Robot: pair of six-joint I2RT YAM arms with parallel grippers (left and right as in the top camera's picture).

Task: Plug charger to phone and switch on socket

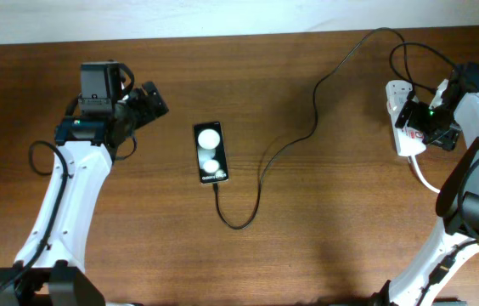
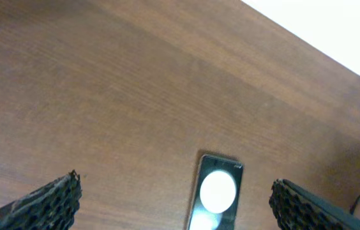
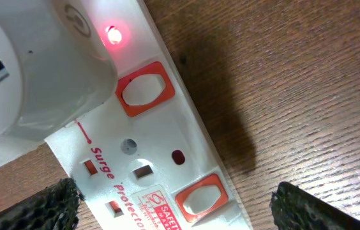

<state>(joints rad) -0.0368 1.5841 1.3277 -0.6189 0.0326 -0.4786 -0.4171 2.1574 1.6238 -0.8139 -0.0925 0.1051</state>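
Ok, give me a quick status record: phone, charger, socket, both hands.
phone: flat on the table, face up, near the centre
charger: thin black cable; its end meets the phone's lower edge and looks plugged in
socket: far right, white plug seated, red lamp lit
left hand: open, empty, apart from the phone
right hand: open, empty, over the socket

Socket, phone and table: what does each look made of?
The socket looks like moulded white plastic, smooth with a soft sheen, with orange-red switch frames. The phone has a glossy black face, probably glass, showing two bright round spots. The table shows brown wood grain with a matte finish; solid wood or veneer cannot be told.
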